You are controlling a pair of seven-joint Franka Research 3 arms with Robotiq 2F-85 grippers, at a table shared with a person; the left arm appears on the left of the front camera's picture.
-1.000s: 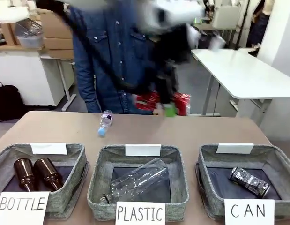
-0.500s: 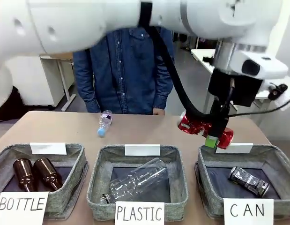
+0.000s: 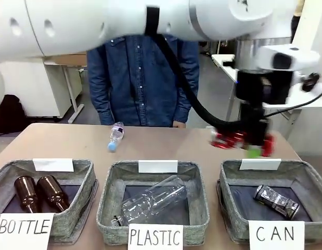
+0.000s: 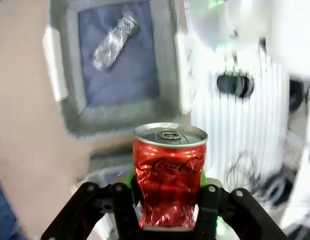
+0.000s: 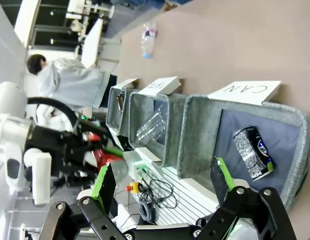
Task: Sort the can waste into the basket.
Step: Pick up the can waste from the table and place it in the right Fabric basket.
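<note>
Two brown bottles (image 3: 41, 192) sit in the BOTTLE basket (image 3: 43, 200); a clear bottle (image 3: 153, 200) fills PLASTIC basket (image 3: 153, 203); small bottle (image 3: 115, 136) lies beyond.

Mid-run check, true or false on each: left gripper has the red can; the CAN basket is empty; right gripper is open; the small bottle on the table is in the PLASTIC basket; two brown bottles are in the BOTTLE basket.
1. The left gripper holds the red can. True.
2. The CAN basket is empty. False: a dark can lies in it.
3. The right gripper is open. True.
4. The small bottle is in the PLASTIC basket. False: it lies on the table beyond the baskets.
5. Two brown bottles lie in the BOTTLE basket. True.
</note>
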